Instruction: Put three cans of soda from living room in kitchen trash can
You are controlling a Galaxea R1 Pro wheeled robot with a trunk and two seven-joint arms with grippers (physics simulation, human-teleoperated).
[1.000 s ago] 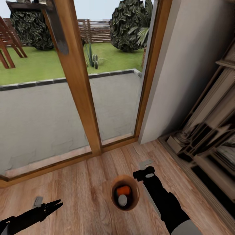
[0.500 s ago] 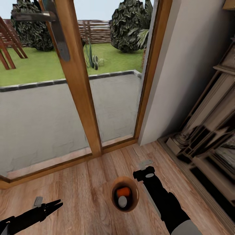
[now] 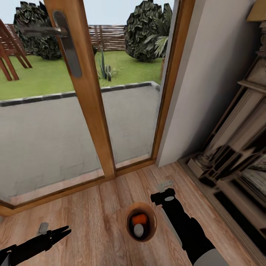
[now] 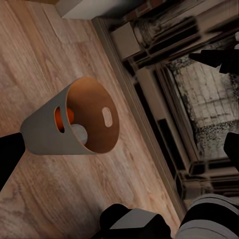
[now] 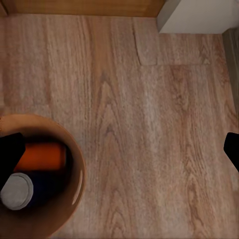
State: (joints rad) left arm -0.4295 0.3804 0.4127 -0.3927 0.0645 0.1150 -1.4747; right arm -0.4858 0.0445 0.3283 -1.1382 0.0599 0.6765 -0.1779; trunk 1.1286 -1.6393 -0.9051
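The tash can [image 3: 140, 221] stands upright on the wood floor, pale grey outside [image 4: 45, 134] and brown inside [image 5: 74, 164]. An orange can of soda [image 3: 139, 220] lies in it, beside a dark can with a pale top [image 3: 139, 230]. Both cans also show from the right wrist, the orange one [image 5: 42, 157] and the dark one [image 5: 17, 191]. A third can is hidden. My right gripper [image 3: 164, 187] hangs open just right of the bin's rim, pointing down, one finger [image 5: 10, 154] over the bin. My left gripper [image 3: 63, 232] is open, low at the left, apart from the bin.
A wood-framed glass door [image 3: 88, 96] with a metal handle [image 3: 68, 44] stands straight ahead, a patio and lawn behind it. A white wall corner [image 3: 207, 74] and a fireplace surround [image 3: 236, 155] close off the right side. Wood floor [image 3: 92, 214] lies between the door and me.
The whole picture has slid down a little, so the camera has moved. The bin sits slightly lower in view. Both arms hold the same pose.
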